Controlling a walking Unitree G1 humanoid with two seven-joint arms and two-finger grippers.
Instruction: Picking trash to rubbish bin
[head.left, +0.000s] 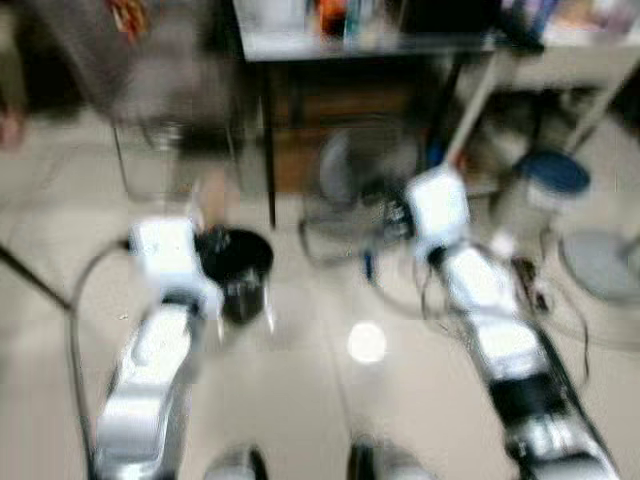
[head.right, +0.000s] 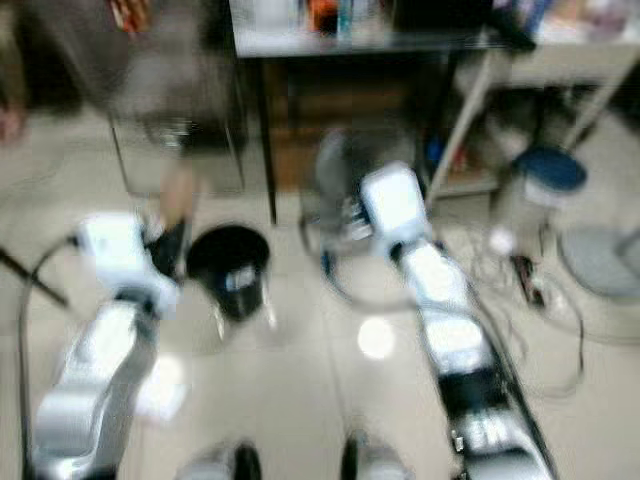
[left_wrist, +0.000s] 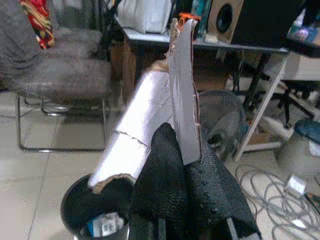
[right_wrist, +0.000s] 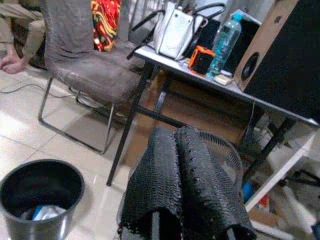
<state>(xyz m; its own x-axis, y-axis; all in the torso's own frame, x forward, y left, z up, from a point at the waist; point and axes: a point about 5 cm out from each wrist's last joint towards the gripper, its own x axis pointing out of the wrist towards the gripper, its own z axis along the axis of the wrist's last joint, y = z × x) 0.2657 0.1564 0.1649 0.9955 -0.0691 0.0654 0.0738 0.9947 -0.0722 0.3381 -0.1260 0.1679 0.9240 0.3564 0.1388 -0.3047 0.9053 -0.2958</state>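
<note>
Head views are badly blurred, so I read fine detail from the wrist views. Nearest me, my left gripper (left_wrist: 187, 175) has its two black fingers pressed together on a torn silver wrapper (left_wrist: 150, 125), a long foil-faced piece with ragged brown edges. The wrapper's lower end hangs right over the mouth of the black rubbish bin (left_wrist: 80, 205); I cannot tell if it touches the rim. The bin is cut off at the frame edge, and some light scrap lies inside it. In the head views the left gripper (head.right: 165, 245) sits just beside the bin (head.right: 230, 265), on its left.

My right gripper (right_wrist: 175, 170) is closed, fingers touching, nothing between them. It hangs to the right of the bin, near a floor fan (right_wrist: 225, 155) that its fingers partly hide.

Pale tiled floor (head.left: 300, 390) lies open between my arms. Loose cables (head.left: 560, 320) clutter the right side.

Farther back, a grey chair (right_wrist: 90, 70) stands left of a black-legged table (right_wrist: 200, 80) carrying a white bag (right_wrist: 175, 32), an orange object (right_wrist: 201, 59), a bottle (right_wrist: 225, 42) and a speaker (right_wrist: 285, 55). A person's foot (right_wrist: 12, 62) shows at the far left edge, cut off.
</note>
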